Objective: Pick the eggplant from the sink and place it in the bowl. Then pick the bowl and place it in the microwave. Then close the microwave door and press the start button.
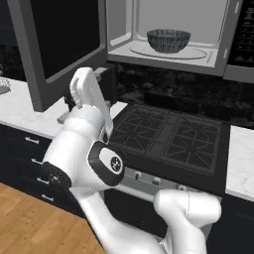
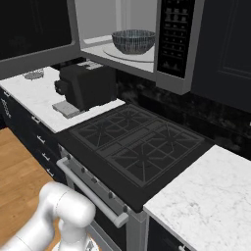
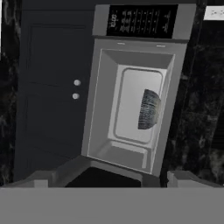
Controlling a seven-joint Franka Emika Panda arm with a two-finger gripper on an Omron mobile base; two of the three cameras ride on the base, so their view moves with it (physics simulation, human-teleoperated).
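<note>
The microwave [image 1: 173,15] hangs open above the stove, its light grey inside [image 3: 131,109] facing my hand. The ribbed dark bowl [image 1: 168,39] stands on the round turntable; the bowl [image 2: 133,41] also shows from the right and, rolled sideways, as the bowl [image 3: 148,109] in the hand view. The eggplant is hidden and the sink is out of view. The microwave door [image 1: 59,39] stands swung wide to the left, its edge [image 3: 105,173] low in the hand view. My gripper [image 3: 111,181] is open and holds nothing, just off that door edge. The button strip [image 3: 138,19] is dark.
A black gas stove [image 2: 137,142] lies below the microwave. A black coffee machine [image 2: 86,86] stands on the marble counter [image 2: 29,95] to its left, well away from my hand [image 1: 85,87]. More counter [image 2: 206,196] lies to the right. Dark cabinets [image 3: 52,87] flank the microwave.
</note>
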